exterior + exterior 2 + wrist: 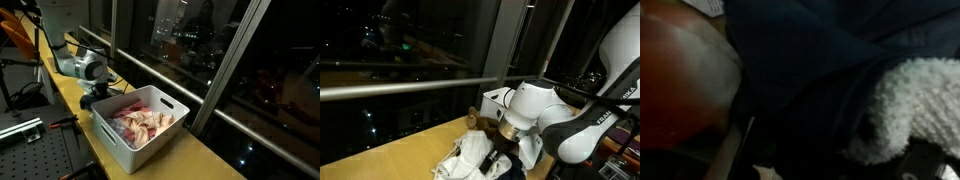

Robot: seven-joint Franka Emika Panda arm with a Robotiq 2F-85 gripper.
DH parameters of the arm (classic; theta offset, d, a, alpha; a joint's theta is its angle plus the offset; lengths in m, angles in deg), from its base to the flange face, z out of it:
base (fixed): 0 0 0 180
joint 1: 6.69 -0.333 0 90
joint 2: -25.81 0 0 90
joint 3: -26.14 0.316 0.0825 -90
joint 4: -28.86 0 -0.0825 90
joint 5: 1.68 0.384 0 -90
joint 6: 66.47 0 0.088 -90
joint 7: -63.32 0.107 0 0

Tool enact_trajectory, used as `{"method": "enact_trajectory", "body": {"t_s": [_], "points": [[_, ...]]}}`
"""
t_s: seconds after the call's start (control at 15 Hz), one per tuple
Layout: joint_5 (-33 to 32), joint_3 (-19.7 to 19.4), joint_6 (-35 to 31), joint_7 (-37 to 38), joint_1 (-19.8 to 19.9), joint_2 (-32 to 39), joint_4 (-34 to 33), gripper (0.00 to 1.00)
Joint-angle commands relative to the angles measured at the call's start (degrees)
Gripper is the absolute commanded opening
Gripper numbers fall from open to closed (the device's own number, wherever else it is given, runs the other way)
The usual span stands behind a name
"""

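A crumpled white cloth [463, 156] lies on the worktop [395, 158] in the lower middle of an exterior view. The gripper [498, 160] presses down at its right edge, touching it. The jaws are sunk among the fabric, and they are parted, though I cannot tell whether they are closing. In the wrist view a dark cloth [800, 70] fills most of the frame, with fluffy white fabric [908, 100] at the right and a blurred reddish-orange shape [680, 80] at the left. In an exterior view the gripper [95, 99] sits low, just left of a white bin [150, 148] holding a heap of pink and pale clothes [140, 122]. The bin stands on the worktop beside a dark window [200, 40].
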Motion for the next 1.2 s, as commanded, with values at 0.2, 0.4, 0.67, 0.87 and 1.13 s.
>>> {"method": "enact_trajectory", "body": {"t_s": [0.2, 0.4, 0.67, 0.87, 1.13], "points": [[5.0, -2.5, -1.0, -3.5, -3.7, 0.0, 0.5, 0.03], [4.6, -4.6, 0.5, -2.5, -6.0, -3.1, 1.9, 0.00], [1.0, -14.1, 5.3, 2.4, -15.1, -11.0, 5.0, 0.00], [-6.7, -23.5, 11.9, 9.1, -22.2, -19.0, 7.5, 0.01], [-24.8, -25.2, 23.5, 21.0, -20.3, -31.8, 10.4, 0.01]]}}
